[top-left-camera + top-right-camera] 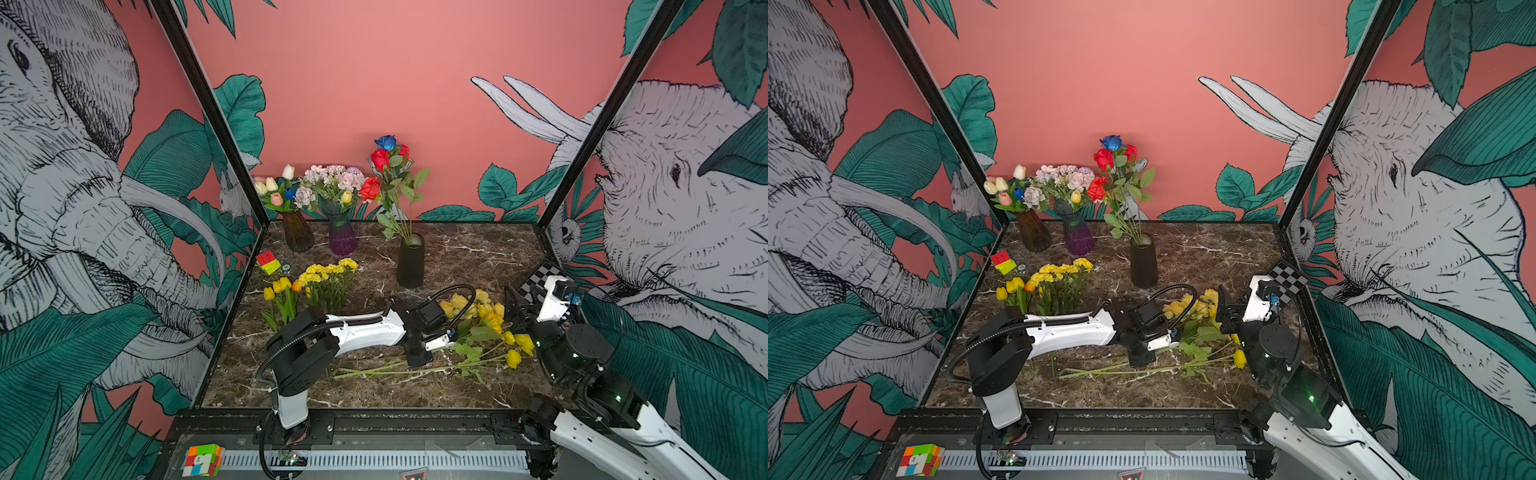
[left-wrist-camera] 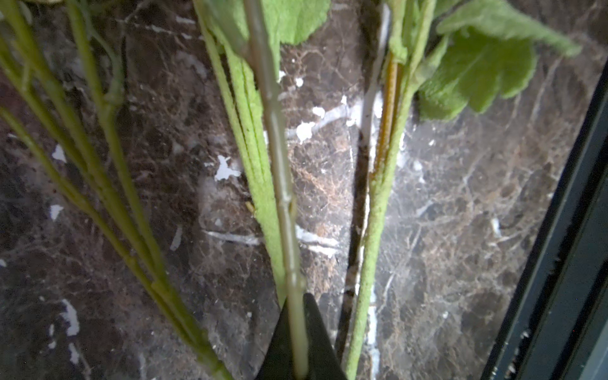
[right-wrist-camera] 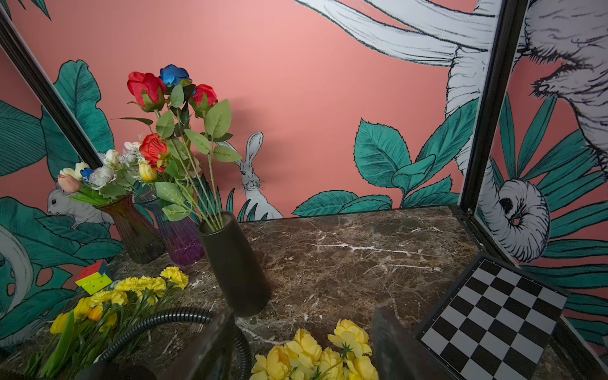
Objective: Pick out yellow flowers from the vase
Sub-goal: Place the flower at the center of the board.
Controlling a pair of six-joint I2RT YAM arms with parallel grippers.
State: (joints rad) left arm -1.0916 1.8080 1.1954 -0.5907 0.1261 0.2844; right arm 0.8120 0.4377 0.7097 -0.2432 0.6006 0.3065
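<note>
Yellow flowers lie on the marble table (image 1: pixel 457 249) in two groups: tulips (image 1: pixel 278 286) and carnations (image 1: pixel 328 270) at the left, ruffled blooms (image 1: pixel 482 311) at the right, their long stems (image 1: pixel 374 370) stretched toward the middle. One yellow tulip (image 1: pixel 346 196) stands in the purple vase (image 1: pixel 342 237). My left gripper (image 1: pixel 417 357) points down at the stems. In the left wrist view its jaws (image 2: pixel 297 299) are closed on one thin green stem (image 2: pixel 279 164). My right gripper (image 3: pixel 302 311) hangs open above the ruffled blooms (image 3: pixel 316 355), holding nothing.
A brown vase (image 1: pixel 297 232) with white, pink and blue tulips and a black vase (image 1: pixel 410 262) with red and blue roses flank the purple one at the back. A colour cube (image 1: pixel 268 262) lies far left, a checkerboard (image 1: pixel 536 278) at the right wall.
</note>
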